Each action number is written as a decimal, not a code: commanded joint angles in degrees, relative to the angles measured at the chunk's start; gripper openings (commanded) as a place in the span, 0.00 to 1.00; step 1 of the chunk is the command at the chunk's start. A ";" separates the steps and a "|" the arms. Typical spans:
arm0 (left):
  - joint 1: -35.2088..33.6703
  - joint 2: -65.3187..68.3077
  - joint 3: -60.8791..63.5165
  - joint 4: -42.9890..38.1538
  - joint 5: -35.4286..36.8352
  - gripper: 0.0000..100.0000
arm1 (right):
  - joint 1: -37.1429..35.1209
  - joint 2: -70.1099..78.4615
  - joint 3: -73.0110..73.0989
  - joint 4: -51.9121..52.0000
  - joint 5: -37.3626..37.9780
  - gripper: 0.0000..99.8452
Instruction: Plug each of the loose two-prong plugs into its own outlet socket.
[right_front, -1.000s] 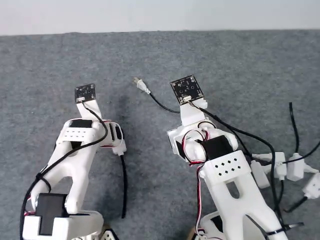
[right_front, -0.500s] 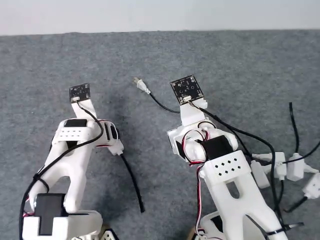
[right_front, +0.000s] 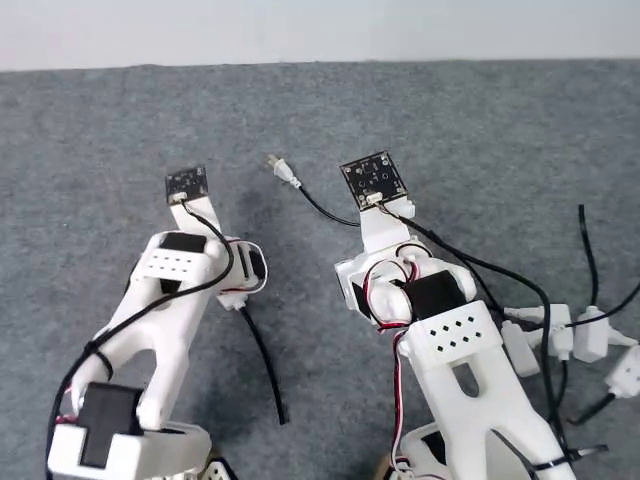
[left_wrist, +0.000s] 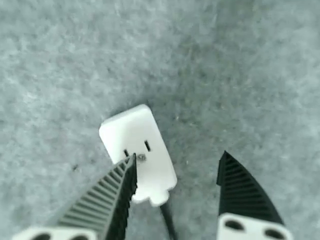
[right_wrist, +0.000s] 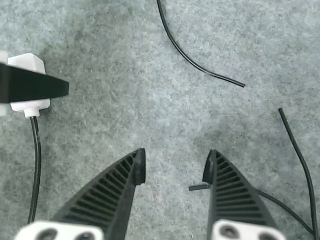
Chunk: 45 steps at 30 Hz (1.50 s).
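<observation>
cut off / hidden: one ribbed black finger (left_wrist: 117, 195) of the left gripper (left_wrist: 177, 172) overlaps the cord end of the white rectangular plastic outlet socket (left_wrist: 132, 132); its thin black cord (left_wrist: 167, 227) runs out of frame.
hard to make out: in the right wrist view a flat dark bar (right_wrist: 30, 87) crosses a white plastic block (right_wrist: 22, 61) at the frame edge. Cannot tell what the bar is, or whether the block is that same socket.
left gripper: fingers wide apart, holding nothing. The socket lies flat, slots up, under one fingertip and off-centre in the gap. Contact cannot be judged.
right gripper (right_wrist: 175, 165): fingers apart, grey carpet-like table cover (right_wrist: 125, 75) and the end of a black cord between them. The white block is well off to one side.
plug: the small white two-prong plug (right_front: 283, 170) lies on the cover between the two wrist camera boards, nearer the right arm's.
around: a curved black wire (right_wrist: 195, 62) lies ahead of the right gripper, a second black wire (right_wrist: 300, 160) to its side, and a short black stub (right_wrist: 199, 187) just beside one fingertip.
more sockets: a cluster of white socket blocks (right_front: 590, 335) sits beside the right arm, partly cut by the frame edge.
</observation>
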<state>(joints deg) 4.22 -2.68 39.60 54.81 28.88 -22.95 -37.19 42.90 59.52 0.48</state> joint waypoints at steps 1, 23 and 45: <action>0.09 3.25 -2.68 -1.05 0.70 0.25 | -0.48 -1.80 -0.62 0.48 0.70 0.18; -2.81 3.34 -2.42 1.58 0.35 0.25 | -0.48 -1.80 -0.62 0.40 0.70 0.18; -4.57 -7.74 6.99 -0.97 -2.55 0.25 | -1.45 -1.80 -0.62 0.48 0.70 0.18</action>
<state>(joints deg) -0.18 -7.87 47.16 54.99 26.86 -24.00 -37.19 42.90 59.52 0.48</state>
